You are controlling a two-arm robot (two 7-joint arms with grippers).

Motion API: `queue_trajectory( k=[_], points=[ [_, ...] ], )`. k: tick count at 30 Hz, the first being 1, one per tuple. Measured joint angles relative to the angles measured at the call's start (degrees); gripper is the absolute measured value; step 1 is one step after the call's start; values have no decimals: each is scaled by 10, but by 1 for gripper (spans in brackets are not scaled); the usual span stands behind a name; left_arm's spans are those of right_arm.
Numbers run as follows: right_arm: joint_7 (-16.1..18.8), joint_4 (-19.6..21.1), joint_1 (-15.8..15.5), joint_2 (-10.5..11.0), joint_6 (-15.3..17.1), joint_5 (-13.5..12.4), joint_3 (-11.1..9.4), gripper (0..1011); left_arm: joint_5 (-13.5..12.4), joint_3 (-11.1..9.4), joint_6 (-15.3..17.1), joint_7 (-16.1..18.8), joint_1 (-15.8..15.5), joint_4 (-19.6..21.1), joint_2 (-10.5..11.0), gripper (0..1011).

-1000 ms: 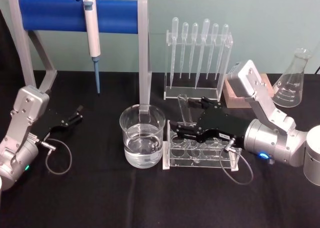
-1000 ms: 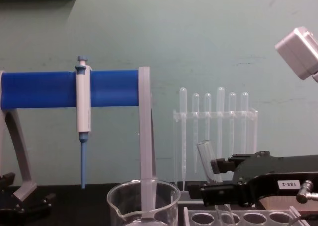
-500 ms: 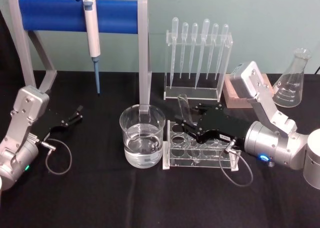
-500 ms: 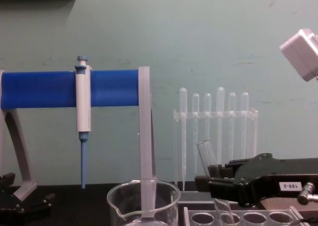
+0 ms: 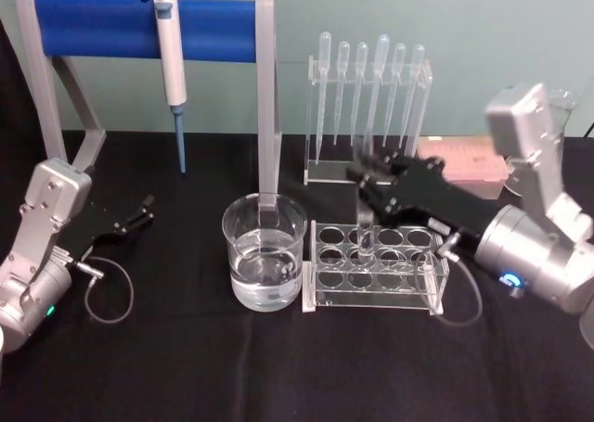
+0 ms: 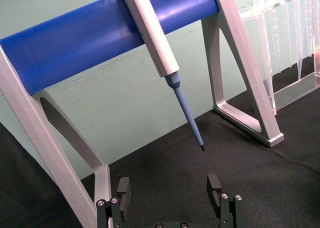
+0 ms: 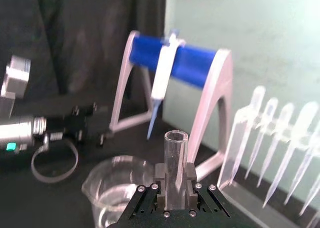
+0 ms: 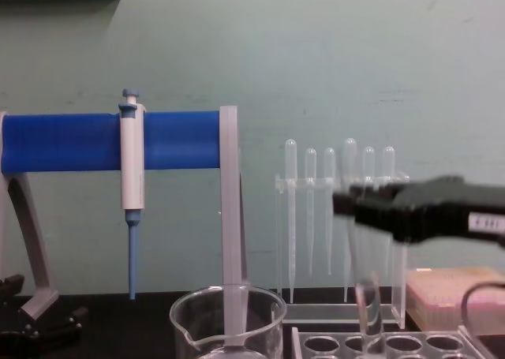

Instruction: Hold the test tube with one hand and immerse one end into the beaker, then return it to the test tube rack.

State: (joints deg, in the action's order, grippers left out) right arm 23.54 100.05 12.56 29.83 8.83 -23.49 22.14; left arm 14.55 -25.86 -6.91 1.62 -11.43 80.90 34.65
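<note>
The black table (image 5: 232, 366) carries a stand with a thick blue bar (image 5: 102, 28) at its back left, and a pipettor (image 5: 170, 60) hangs from the bar. The right gripper (image 5: 364, 173) hovers over the clear test tube rack (image 5: 376, 294), pointing toward the beaker (image 5: 264, 255) of clear liquid just left of the rack. Its jaws are narrow, clamped on the test tube (image 7: 176, 148). The tube hangs upright, open rim above the fingers and lower end at the rack's holes; whether it is inside one cannot be told. The left gripper (image 6: 169, 183) is held still above the table's left, fingers spread and empty. The small white label (image 8: 485, 222) on the right gripper is too blurred to read
</note>
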Motion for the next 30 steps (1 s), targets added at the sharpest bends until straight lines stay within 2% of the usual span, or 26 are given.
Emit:
queue_trajectory(
  k=[2, 6, 14, 30],
  points=[
    [-10, 15, -8, -3, -7, -6, -14, 225, 0, 0, 0, 0, 0, 0, 0, 1000],
    [-22, 33, -16, -5, -13, -11, -29, 225, 0, 0, 0, 0, 0, 0, 0, 1000],
    [-37, 47, -28, -14, -15, -25, -50, 226, 0, 0, 0, 0, 0, 0, 0, 1000],
    [-39, 49, -31, -15, -14, -28, -53, 225, 0, 0, 0, 0, 0, 0, 0, 1000]
  ],
)
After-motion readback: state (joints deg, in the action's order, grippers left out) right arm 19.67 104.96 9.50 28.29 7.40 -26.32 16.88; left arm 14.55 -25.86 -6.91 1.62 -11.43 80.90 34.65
